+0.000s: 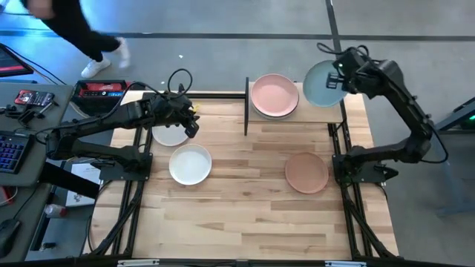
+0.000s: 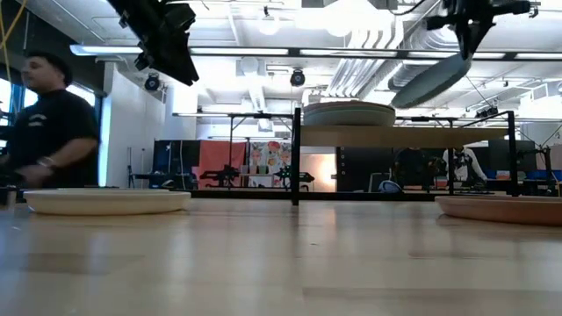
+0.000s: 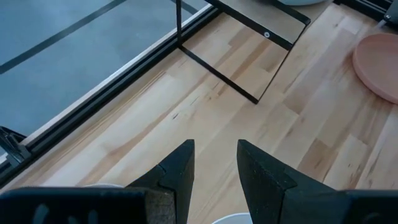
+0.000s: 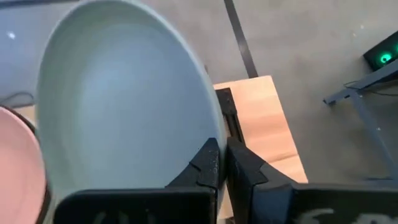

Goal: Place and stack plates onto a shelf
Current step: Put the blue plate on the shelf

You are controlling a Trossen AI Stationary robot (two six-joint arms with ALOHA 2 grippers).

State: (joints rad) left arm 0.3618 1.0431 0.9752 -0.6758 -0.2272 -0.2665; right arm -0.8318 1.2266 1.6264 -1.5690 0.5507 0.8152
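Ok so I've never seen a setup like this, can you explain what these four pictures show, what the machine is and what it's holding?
It is a robot with two dark arms at a wooden table, each ending in a two-finger gripper.

One picture looks straight down on the table, one looks level across the tabletop, and two come from cameras on the arms' wrists.

On the table lie two white plates, one nearer the middle and one partly under the left arm, and a brownish-pink plate. At the far edge stands a small shelf with a pink plate on it.

The right gripper is shut on the rim of a pale grey-green plate, held tilted in the air over the shelf's right end. The left gripper is open and holds nothing, above the white plates.

A person is in the room behind.
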